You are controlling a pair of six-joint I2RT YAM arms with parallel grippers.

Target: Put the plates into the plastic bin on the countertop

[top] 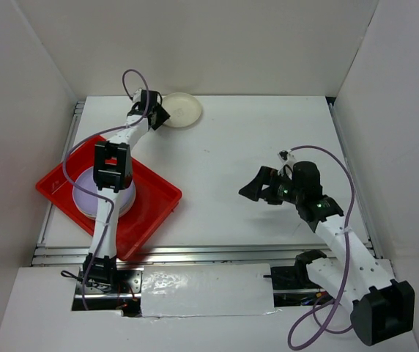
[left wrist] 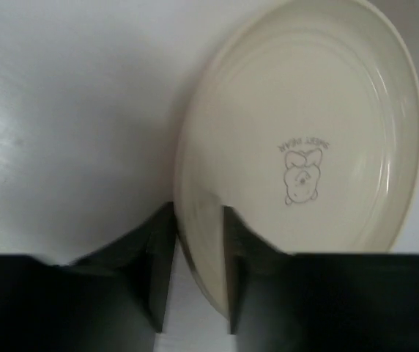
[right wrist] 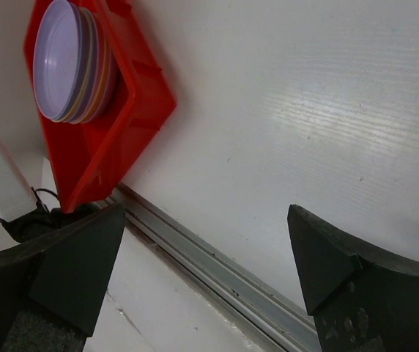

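A cream plate (top: 182, 110) with a faint bear mark lies at the far back of the white countertop (top: 253, 139). My left gripper (top: 158, 116) is at its near-left edge. In the left wrist view the plate (left wrist: 305, 132) has its rim between my two fingers, and the gripper (left wrist: 198, 220) is closing on it. The red plastic bin (top: 154, 209) sits at the left front and holds a stack of several plates (top: 85, 199) with a purple one on top. My right gripper (top: 252, 187) is open and empty above the table, right of the bin. The right wrist view shows the bin (right wrist: 132, 110) and the stack (right wrist: 67, 59).
A metal rail (top: 195, 253) runs along the table's near edge, and it also shows in the right wrist view (right wrist: 217, 271). White walls enclose the table on the left, back and right. My left arm reaches over the bin.
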